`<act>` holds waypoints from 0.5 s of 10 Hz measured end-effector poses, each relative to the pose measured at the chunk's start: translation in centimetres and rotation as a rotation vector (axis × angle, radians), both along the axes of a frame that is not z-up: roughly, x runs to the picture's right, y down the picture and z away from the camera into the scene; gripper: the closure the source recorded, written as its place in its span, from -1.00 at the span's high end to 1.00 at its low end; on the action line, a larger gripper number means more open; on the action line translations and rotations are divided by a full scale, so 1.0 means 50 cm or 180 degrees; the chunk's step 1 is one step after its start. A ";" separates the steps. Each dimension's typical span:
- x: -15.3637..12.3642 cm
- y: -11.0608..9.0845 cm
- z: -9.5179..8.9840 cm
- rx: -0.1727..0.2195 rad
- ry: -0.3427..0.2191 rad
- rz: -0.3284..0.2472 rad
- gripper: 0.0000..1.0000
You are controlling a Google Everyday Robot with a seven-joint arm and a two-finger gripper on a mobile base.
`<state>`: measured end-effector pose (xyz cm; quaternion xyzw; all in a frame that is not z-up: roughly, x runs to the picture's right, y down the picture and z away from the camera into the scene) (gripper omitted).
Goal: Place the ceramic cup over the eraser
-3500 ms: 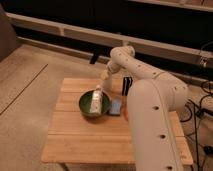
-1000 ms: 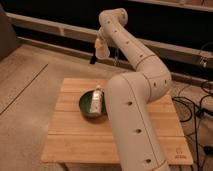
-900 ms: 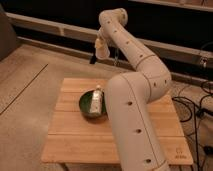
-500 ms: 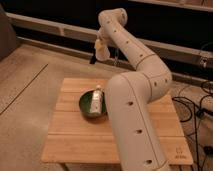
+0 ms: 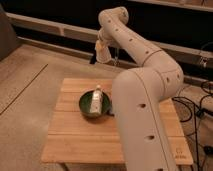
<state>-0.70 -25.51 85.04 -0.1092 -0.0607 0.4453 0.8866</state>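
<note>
High above the far edge of the wooden table (image 5: 70,135), my gripper (image 5: 102,52) hangs at the end of the raised arm. It is shut and empty, held well clear of the tabletop. The eraser is out of sight, hidden behind the thick white arm (image 5: 150,90) that fills the right half of the view.
A dark green bowl (image 5: 86,106) sits mid-table with a white bottle (image 5: 96,99) lying in it. Cables (image 5: 200,107) trail on the floor to the right. A dark wall with a ledge runs behind the table.
Since the earliest frame the arm has risen from table height, by the bowl, to high above the far edge. Over the last second it has hardly moved.
</note>
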 end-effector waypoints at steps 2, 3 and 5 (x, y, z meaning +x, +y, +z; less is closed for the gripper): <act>-0.001 0.017 -0.014 -0.0001 -0.0003 0.0146 -1.00; 0.005 0.033 -0.023 -0.0011 0.0005 0.0265 -1.00; 0.035 0.070 -0.045 -0.0040 0.0099 0.0503 -1.00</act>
